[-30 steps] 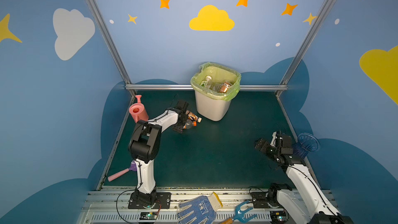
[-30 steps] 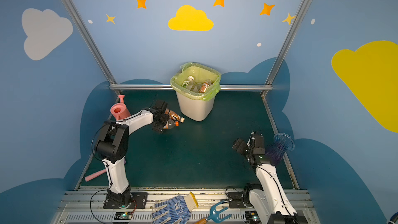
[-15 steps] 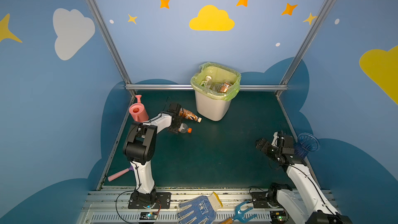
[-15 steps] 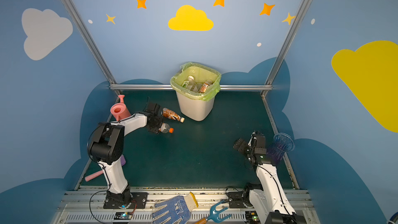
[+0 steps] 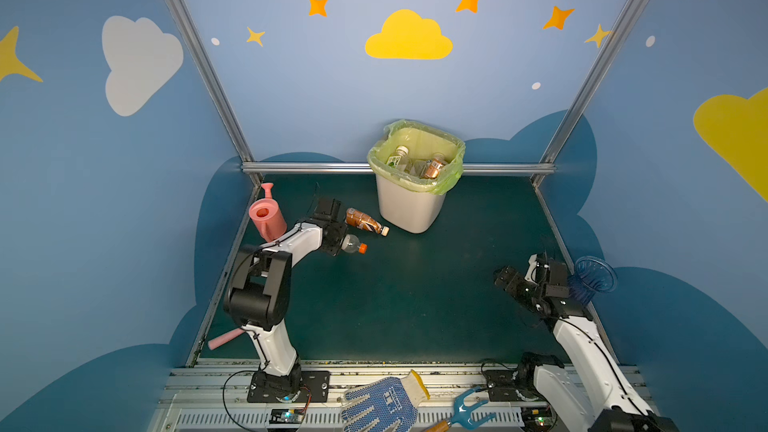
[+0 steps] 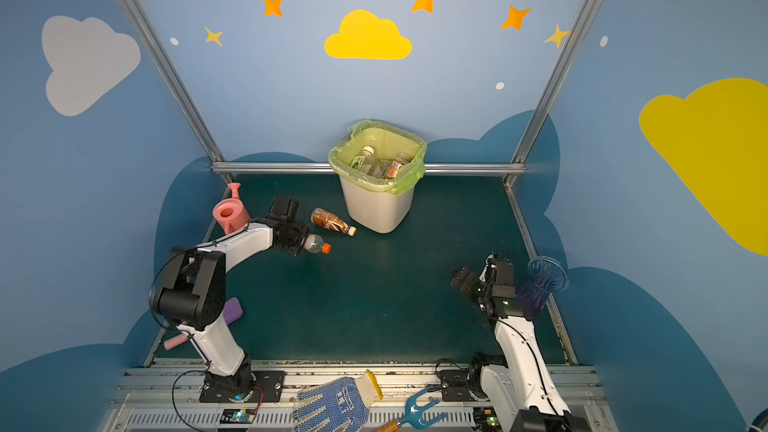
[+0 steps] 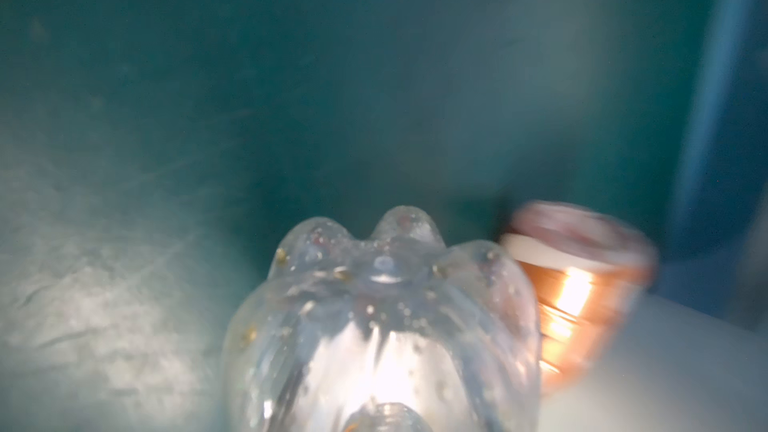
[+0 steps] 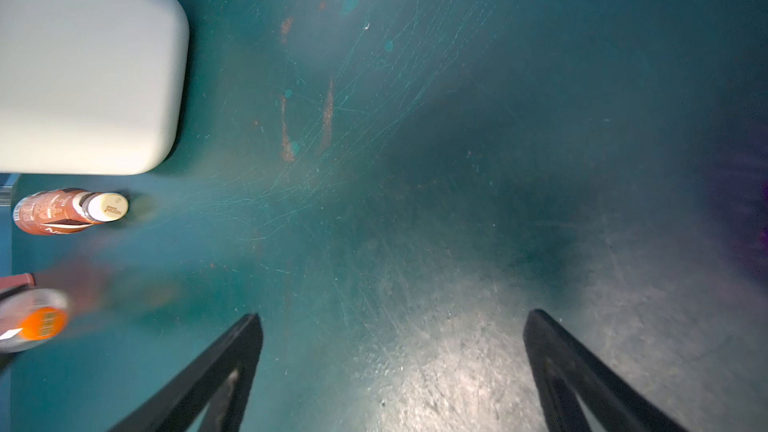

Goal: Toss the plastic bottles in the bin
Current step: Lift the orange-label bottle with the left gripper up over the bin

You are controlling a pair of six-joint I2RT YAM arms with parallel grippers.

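Just clamped onto the clear bottle (image 5: 353,244) with the left gripper (image 5: 338,242), seemingly; next, up to the bin (image 5: 409,209), with the right gripper (image 8: 390,320) spread wide, idle.

The off-white bin (image 5: 409,209), lined with a light-green bag, stands upright at the back of the bench (image 5: 415,305), holding a green-labelled bottle (image 5: 397,157) and a copper-labelled bottle (image 5: 434,166). Just left of it a white-capped brown-labelled bottle (image 5: 363,221) lies on its side. Near that is a clear bottle (image 5: 353,244) with an orange cap, its base end hidden.
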